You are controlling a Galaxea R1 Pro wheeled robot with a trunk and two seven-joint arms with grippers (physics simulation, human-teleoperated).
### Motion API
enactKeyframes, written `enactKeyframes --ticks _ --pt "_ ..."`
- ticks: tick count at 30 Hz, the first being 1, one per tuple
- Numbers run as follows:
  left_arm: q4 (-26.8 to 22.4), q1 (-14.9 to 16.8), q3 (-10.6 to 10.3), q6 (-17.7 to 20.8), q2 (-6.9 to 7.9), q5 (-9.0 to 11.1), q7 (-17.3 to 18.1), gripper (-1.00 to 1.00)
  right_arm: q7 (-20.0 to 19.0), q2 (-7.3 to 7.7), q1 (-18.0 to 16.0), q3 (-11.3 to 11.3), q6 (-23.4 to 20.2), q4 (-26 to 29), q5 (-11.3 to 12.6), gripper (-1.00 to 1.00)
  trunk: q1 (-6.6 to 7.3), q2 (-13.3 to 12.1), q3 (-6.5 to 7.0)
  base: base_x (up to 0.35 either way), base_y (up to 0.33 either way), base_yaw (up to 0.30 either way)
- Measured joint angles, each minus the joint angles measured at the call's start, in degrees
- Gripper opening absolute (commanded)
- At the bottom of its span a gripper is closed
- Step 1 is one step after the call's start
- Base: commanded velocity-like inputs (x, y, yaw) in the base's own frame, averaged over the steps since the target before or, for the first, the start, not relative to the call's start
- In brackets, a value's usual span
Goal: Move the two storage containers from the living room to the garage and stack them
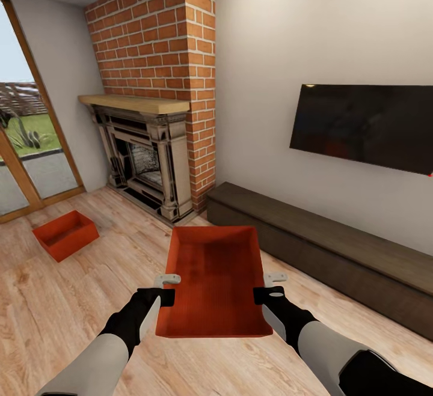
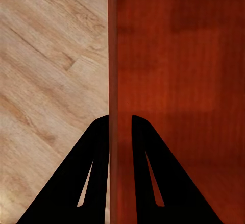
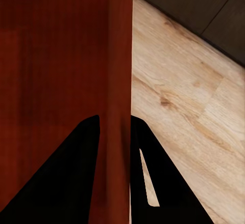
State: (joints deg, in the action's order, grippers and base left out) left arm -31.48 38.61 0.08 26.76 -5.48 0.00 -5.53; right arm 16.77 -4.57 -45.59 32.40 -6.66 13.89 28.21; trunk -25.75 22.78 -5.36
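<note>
I hold one orange-red storage container (image 1: 213, 279) level above the light wood plank floor of the living room. My left gripper (image 1: 166, 288) is shut on its left wall (image 2: 113, 81), one finger inside and one outside. My right gripper (image 1: 269, 286) is shut on its right wall (image 3: 118, 81) in the same way. The second storage container (image 1: 65, 234) rests on the plank floor at the left, near the glass door and in front of the brick fireplace (image 1: 150, 149).
A long dark low cabinet (image 1: 337, 258) runs along the right wall under a black TV (image 1: 364, 124). A wood-framed glass door (image 1: 30, 143) stands at the far left. Plank floor (image 1: 54, 306) lies open around the held bin.
</note>
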Motion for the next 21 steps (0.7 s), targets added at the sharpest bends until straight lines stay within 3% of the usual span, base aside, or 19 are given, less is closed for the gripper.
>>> enactKeyframes --ticks 11,21 --pt "-0.01 0.00 -0.01 0.04 0.02 0.00 -0.02 -1.00 0.04 -0.05 0.00 -0.05 0.00 -0.02 -0.04 -1.00 0.00 0.00 0.00 0.000 0.000 0.011" --pt "-0.04 -0.01 -0.01 0.15 0.03 0.01 -0.04 -1.00 0.04 -0.07 -0.01 -0.08 -0.09 -0.04 -0.06 -1.00 0.00 0.00 0.00 0.000 0.000 0.249"
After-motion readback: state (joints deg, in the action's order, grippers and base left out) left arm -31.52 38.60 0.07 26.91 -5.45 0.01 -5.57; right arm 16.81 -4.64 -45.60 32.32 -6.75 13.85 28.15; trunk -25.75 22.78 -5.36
